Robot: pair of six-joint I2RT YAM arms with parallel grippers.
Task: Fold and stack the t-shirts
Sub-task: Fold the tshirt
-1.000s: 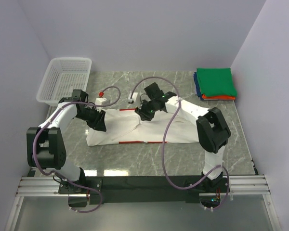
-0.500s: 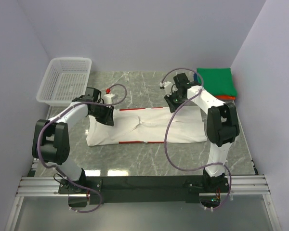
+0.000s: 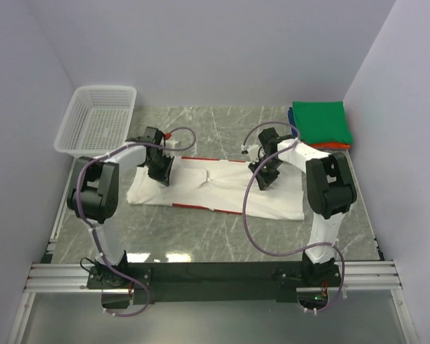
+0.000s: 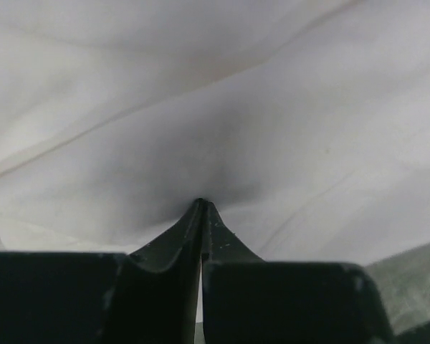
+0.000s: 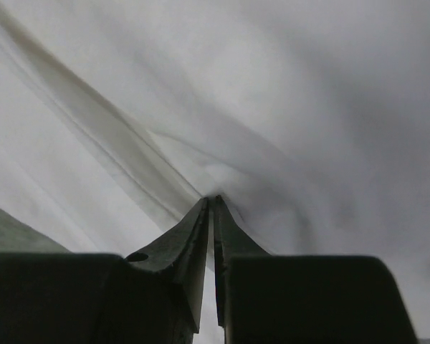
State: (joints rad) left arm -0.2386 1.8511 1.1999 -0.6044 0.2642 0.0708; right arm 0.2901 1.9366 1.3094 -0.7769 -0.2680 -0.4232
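A white t-shirt (image 3: pixel 215 190) lies folded into a long band across the middle of the table, with thin red lines along its far and near edges. My left gripper (image 3: pixel 162 172) sits on its left end, and the left wrist view shows the jaws (image 4: pixel 202 204) shut with white cloth (image 4: pixel 272 107) puckered at the tips. My right gripper (image 3: pixel 265 176) sits on the right part, and its jaws (image 5: pixel 213 199) are shut on a crease of the cloth (image 5: pixel 287 107). A folded stack with the green tee (image 3: pixel 319 122) on top of the blue and orange ones lies at the back right.
A white plastic mesh basket (image 3: pixel 97 118) stands at the back left corner. The right arm's cable loops over the shirt. Walls close the table on the left, back and right. The grey marble tabletop (image 3: pixel 222 240) shows in front of the shirt.
My right gripper swung from the shirt's middle to the right, then came nearer. My left gripper moved right along the left end. The shirt now lies flatter and wider, its near edge slanting.
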